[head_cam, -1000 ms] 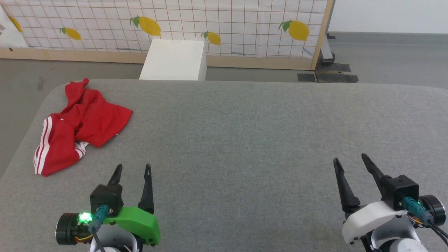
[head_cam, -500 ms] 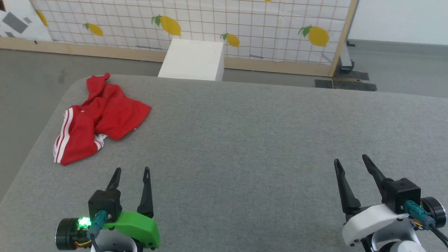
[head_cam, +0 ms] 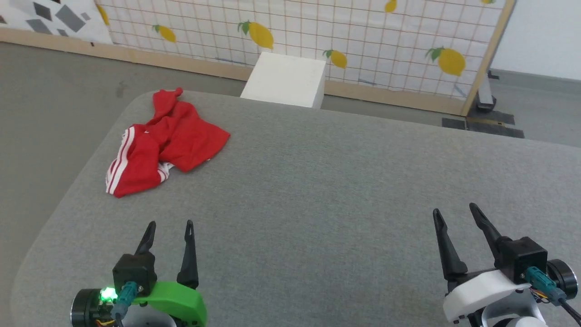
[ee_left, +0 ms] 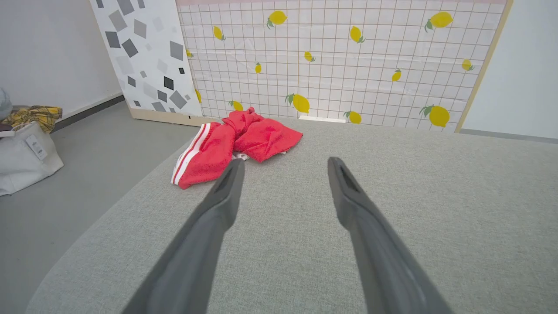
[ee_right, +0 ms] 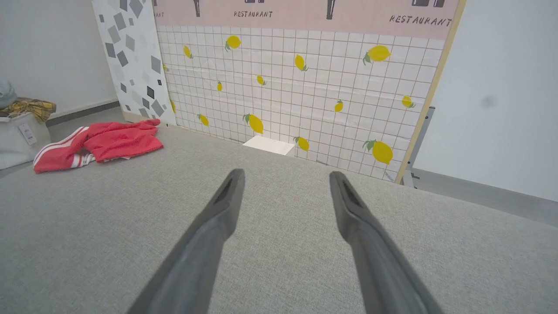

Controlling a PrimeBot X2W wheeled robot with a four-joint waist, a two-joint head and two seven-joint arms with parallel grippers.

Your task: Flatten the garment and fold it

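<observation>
Nearest the robot, the left hand (head_cam: 170, 222) sits at the lower left of the head view on its green wrist housing, its two dark fingers (head_cam: 189, 254) spread apart and released, grasping nothing; a green light glows on that wrist. The right hand (head_cam: 455, 208) sits at the lower right on a white housing, fingers likewise parted and empty. Both hover over the near part of the grey fabric worktop (head_cam: 317, 181), well apart from each other. In the left wrist view the left hand (ee_left: 285, 160) points toward the garment (ee_left: 244, 139), with bare grey cloth between them; in the right wrist view the right hand (ee_right: 286, 172) points at open worktop, and the garment (ee_right: 104, 141) lies far off to that view's left.

The garment (head_cam: 168, 141) lies crumpled in a red heap near the far left corner of the worktop, white stripes showing along its left edge; no lettering is visible. Beyond the worktop's far edge stands a white box (head_cam: 285, 79) on the grey floor (head_cam: 54, 91); behind it runs a gridded screen (head_cam: 363, 41) printed with lemons. Left of that screen stands a white panel (ee_left: 144, 56) with grey squares; a pale bag (ee_left: 22, 161) rests on the floor at far left.
</observation>
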